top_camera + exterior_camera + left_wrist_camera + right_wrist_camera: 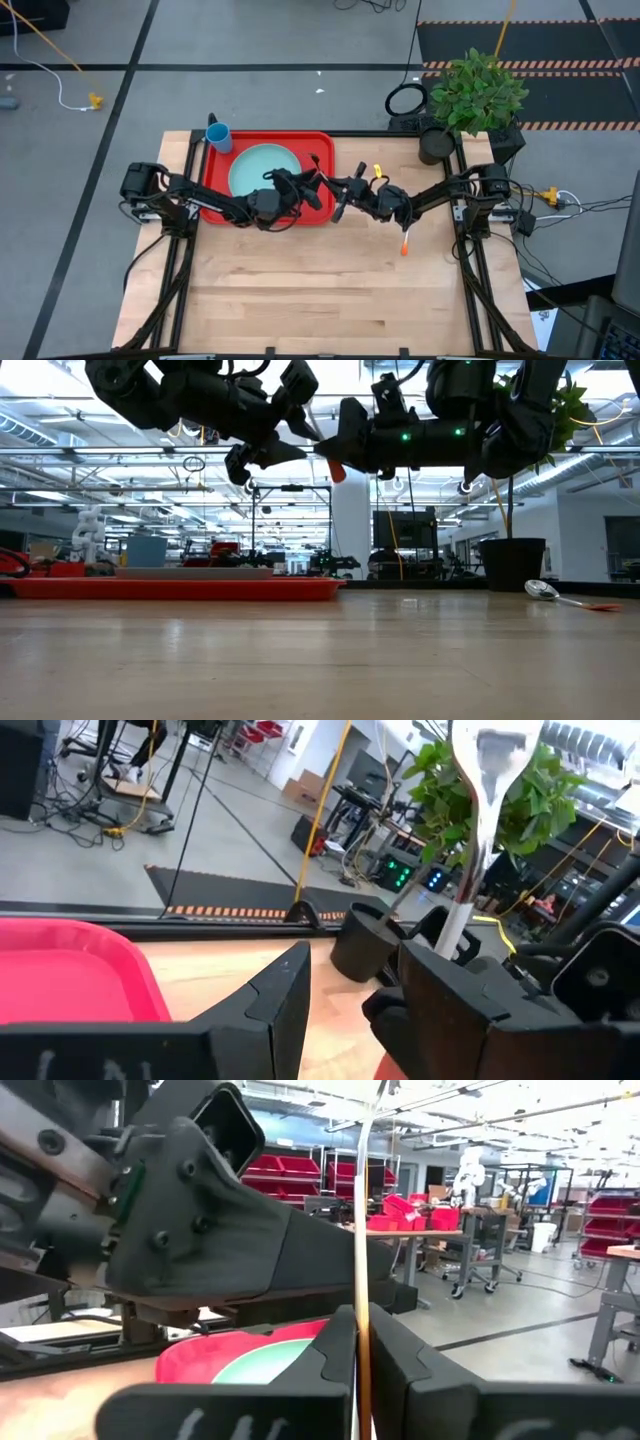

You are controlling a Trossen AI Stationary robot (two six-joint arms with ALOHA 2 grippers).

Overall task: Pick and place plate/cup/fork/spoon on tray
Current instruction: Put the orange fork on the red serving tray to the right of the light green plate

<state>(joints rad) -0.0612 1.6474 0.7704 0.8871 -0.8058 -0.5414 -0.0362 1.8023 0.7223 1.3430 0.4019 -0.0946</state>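
- right gripper [340,197] clenched on the fork [362,1230], raised beside the tray [318,140].
- left gripper [318,183] released, fingers flanking the fork.
- plate [262,165] on tray; cup [219,137] at tray corner; spoon [567,596] on table [330,290].

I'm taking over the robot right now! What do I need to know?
Right pincer: shut on the orange-handled metal fork, held up above the table by the red plastic tray.
Left pincer: open, close beside the fork.
Done: round turquoise plate sits on the tray, small blue cup inside the tray's corner.
Left: fork, orange-handled spoon lying on the table.
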